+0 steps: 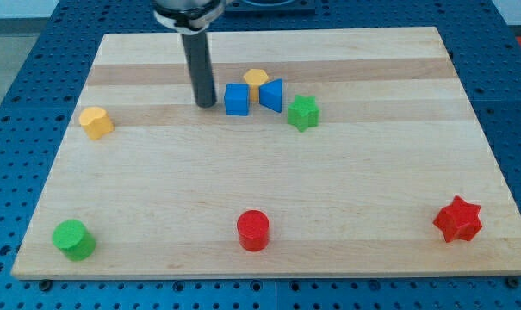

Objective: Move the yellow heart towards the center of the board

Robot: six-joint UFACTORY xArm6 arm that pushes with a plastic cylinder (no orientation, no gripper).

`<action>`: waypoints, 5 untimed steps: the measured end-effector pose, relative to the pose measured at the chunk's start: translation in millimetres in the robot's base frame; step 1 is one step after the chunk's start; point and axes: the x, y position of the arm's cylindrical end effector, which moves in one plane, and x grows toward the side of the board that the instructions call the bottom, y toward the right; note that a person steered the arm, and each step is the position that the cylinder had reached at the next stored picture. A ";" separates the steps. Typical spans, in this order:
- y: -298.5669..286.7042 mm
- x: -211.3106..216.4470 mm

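Observation:
The yellow heart point(96, 122) lies near the board's left edge, in the upper half of the view. My tip point(206, 104) rests on the board well to the right of the heart and just left of a blue cube point(236, 99), apart from both. The rod rises from the tip toward the view's top.
A yellow hexagon point(257, 81), a blue triangular block point(272, 94) and a green star point(303, 113) cluster right of the blue cube. A green cylinder point(73, 238) sits at bottom left, a red cylinder point(252, 230) at bottom middle, a red star point(458, 220) at bottom right. The wooden board point(346, 181) lies on a blue perforated table.

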 end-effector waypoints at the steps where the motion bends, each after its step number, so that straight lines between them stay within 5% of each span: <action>1: -81.6 -30.0; 2: -165.2 -90.3; 3: -183.3 -93.3; 4: -183.4 -73.5; 5: -183.3 13.8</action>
